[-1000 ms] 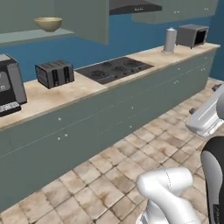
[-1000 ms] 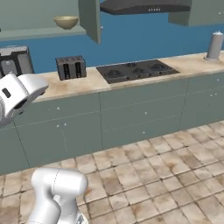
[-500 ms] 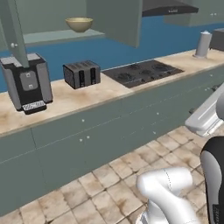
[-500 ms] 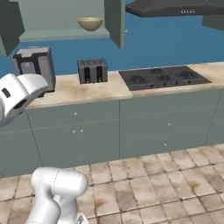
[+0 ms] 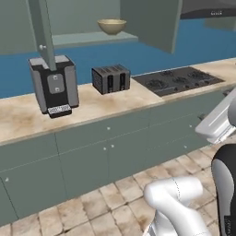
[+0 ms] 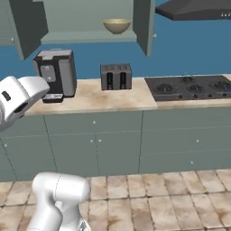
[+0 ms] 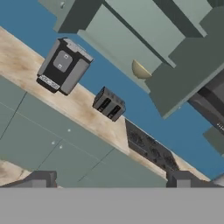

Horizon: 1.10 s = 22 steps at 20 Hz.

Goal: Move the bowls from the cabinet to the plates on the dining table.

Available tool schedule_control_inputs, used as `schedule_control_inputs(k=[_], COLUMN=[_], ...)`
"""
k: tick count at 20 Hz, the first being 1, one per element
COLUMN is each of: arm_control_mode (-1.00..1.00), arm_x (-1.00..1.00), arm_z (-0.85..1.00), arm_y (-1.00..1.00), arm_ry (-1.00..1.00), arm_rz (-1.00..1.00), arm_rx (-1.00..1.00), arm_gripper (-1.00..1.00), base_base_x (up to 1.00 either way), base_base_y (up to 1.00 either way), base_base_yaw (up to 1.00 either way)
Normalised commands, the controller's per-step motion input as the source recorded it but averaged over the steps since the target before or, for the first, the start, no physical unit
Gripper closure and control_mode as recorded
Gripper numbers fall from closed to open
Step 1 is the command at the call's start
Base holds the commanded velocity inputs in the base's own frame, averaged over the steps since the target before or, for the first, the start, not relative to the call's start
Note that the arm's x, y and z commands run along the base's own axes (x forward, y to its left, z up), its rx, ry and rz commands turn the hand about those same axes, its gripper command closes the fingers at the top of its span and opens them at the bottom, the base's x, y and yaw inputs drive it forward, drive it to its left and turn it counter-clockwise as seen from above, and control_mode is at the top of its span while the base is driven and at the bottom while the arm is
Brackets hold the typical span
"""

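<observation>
One pale yellowish-olive bowl point(image 5: 112, 26) point(image 6: 117, 25) sits on the pale shelf of the open grey-green wall cabinet point(image 5: 87, 39) point(image 6: 81, 38), near the shelf's right end. The cabinet's doors point(image 5: 42, 27) point(image 6: 144, 25) stand swung outward. In the hand view the same bowl point(image 7: 141, 70) appears far ahead, in full view on the shelf. My gripper point(image 7: 111, 181) is open, its dark fingertips point(image 7: 41, 178) wide apart with nothing between them, well short of the counter. The plates and the dining table are out of view.
Under the cabinet, a marble counter point(image 5: 97, 103) point(image 6: 103, 99) carries a coffee machine point(image 5: 53, 85) point(image 6: 56, 72), a black toaster point(image 5: 110, 78) point(image 6: 116, 76) and a cooktop point(image 5: 177, 79) point(image 6: 191, 86). Grey-green drawers point(image 6: 117, 144) front it, with tiled floor point(image 5: 106, 203) in between.
The whole picture has slid right: the base has moved, bringing the open cabinet, bowl, coffee machine and toaster toward the centre and closer. The gripper stays open.
</observation>
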Motion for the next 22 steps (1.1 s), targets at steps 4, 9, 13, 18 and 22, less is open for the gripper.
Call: schedule_control_inputs(k=[4, 9, 13, 18, 22], arm_control_mode=[1.00, 1.00, 1.00, 1.00, 1.00], arm_x=[0.00, 0.00, 0.00, 0.00, 0.00], arm_z=[0.00, 0.00, 0.00, 0.00, 0.00], arm_y=[0.00, 0.00, 0.00, 0.00, 0.00], arm_ry=[0.00, 0.00, 0.00, 0.00, 0.00], arm_rz=[0.00, 0.00, 0.00, 0.00, 0.00], arm_rx=[0.00, 0.00, 0.00, 0.00, 0.00], arm_gripper=[-1.00, -1.00, -1.00, -1.00, -1.00], base_base_x=[0.50, 0.40, 0.30, 0.27, 0.29], base_base_y=[-0.14, -0.27, -0.40, -0.45, -0.41], base_base_yaw=[0.27, 0.25, 0.25, 0.23, 0.22])
